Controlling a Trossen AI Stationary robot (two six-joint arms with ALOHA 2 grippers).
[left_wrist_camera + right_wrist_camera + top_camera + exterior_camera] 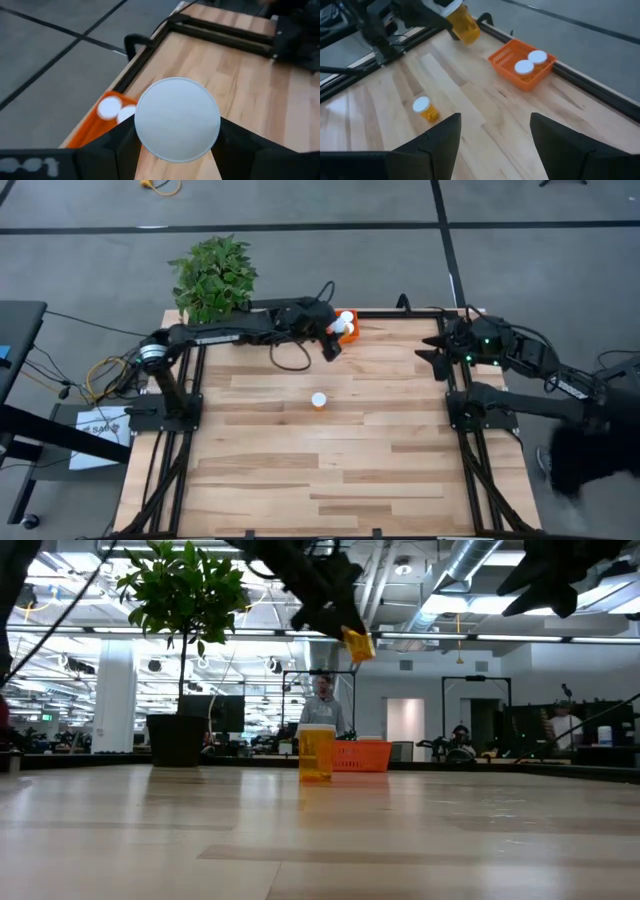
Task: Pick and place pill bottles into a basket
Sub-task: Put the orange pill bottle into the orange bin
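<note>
So here's the setup: a wooden table (330, 470) with a leafy potted plant (212, 275) at the far left corner, and the left arm stretched along the far edge toward the middle. The right arm is parked over at the far right, its right gripper (495, 135) hanging with the fingers spread and nothing between them.

The orange basket (512, 67) sits at the far edge near the middle, and 2 pill bottles (530, 61) are already inside, white caps up. A 3rd bottle (319, 401) stands upright by itself around the table's center, well apart from both arms.

The left gripper (332, 340) is clenched on a pill bottle (462, 22), carrying it tilted in the air, clear of the table. In the left wrist view the held bottle's white cap fills the space between the 2 dark fingers, with the basket just beyond it.

I'd call this the carry step for bottle number 3, most of the way to the drop. The gripper looks just to the near-left of the basket and not quite over it, so the next move probably needs a small shift over the opening, then release. Space is tight with 2 bottles already in there, so aiming at the free part matters. After that, the lone bottle in the middle is left.
</note>
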